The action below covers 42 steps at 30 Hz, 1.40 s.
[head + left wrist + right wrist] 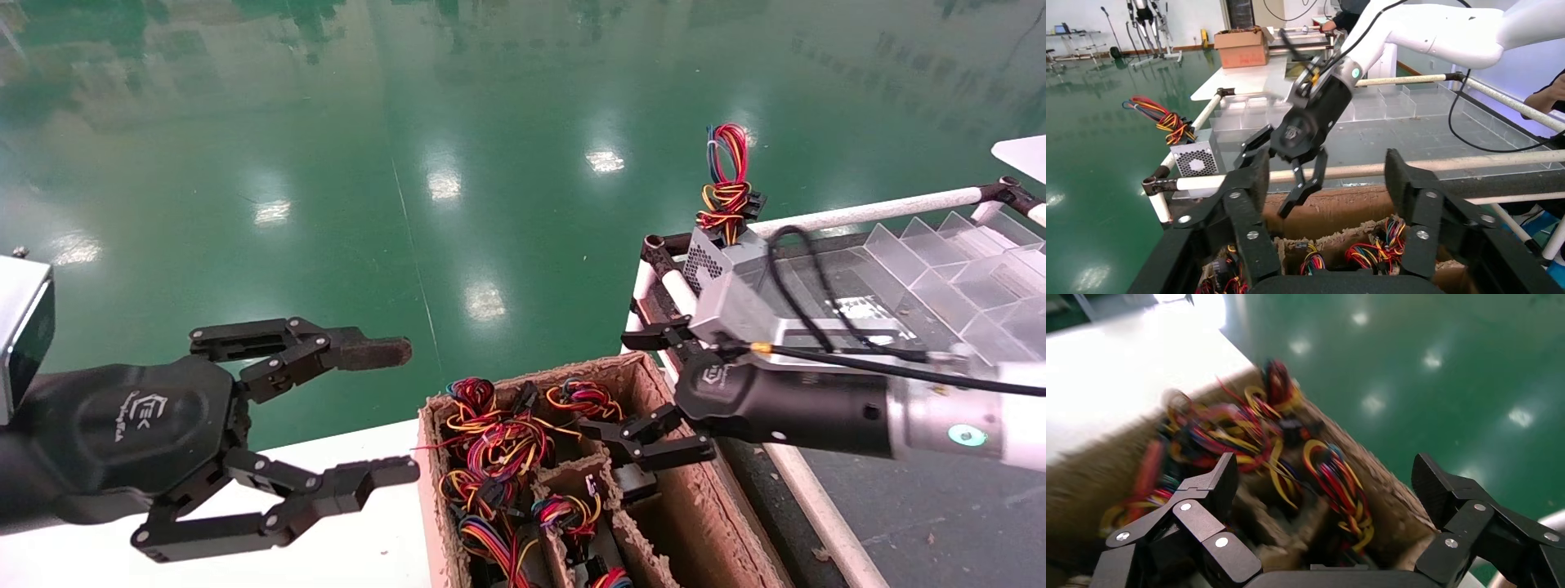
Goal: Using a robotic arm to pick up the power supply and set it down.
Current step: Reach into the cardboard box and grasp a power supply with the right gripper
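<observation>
1. Right pincer (641,392) of the robotic arm (940,425) hangs spread wide and empty above the far right corner of the cardboard box (703,506).
2. Its fingers (1214,487) frame bundled wires below; nothing sits between them.
3. Left pincer (392,412) hovers over the white desk (359,539), just left of the box, partly open and empty, one fingertip pad worn brown.
4. One power supply (723,278), grey with a perforated vent, rests on the far-left corner of the tube-framed rack (866,214), its red-yellow wire tail (726,184) standing upright.
5. Inside the box, divided cardboard cells hold more coloured wire bundles (498,445).
6. Clear partitioned trays (964,261) lie on the rack behind the arm.
</observation>
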### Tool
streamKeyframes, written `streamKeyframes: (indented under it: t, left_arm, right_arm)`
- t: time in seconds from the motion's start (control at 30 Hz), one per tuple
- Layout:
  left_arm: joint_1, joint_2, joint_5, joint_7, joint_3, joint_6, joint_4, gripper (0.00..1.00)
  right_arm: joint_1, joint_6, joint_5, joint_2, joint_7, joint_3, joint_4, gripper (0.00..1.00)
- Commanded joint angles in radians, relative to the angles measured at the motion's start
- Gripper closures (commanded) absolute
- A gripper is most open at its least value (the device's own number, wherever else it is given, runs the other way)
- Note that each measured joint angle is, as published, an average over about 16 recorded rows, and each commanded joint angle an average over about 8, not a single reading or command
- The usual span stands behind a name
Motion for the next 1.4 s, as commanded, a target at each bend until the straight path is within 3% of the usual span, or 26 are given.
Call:
streamKeyframes:
  t: [0.03, 0.8, 1.4]
  left_arm:
    - [0.0, 0.0, 0.0, 0.0, 0.0, 0.0, 0.0, 0.0]
    - [0.0, 0.0, 0.0, 0.0, 0.0, 0.0, 0.0, 0.0]
    - [0.0, 0.0, 0.0, 0.0, 0.0, 0.0, 0.0, 0.0]
  right_arm:
    - [0.021, 0.009, -0.044, -0.022, 0.007, -0.022, -0.021, 1.0]
    - [-0.014, 0.138, -0.157, -0.091, -0.044, -0.054, -0.048, 1.0]
    - [-0.039, 0.164, -0.149, -0.1, -0.058, -0.048, -0.029, 1.0]
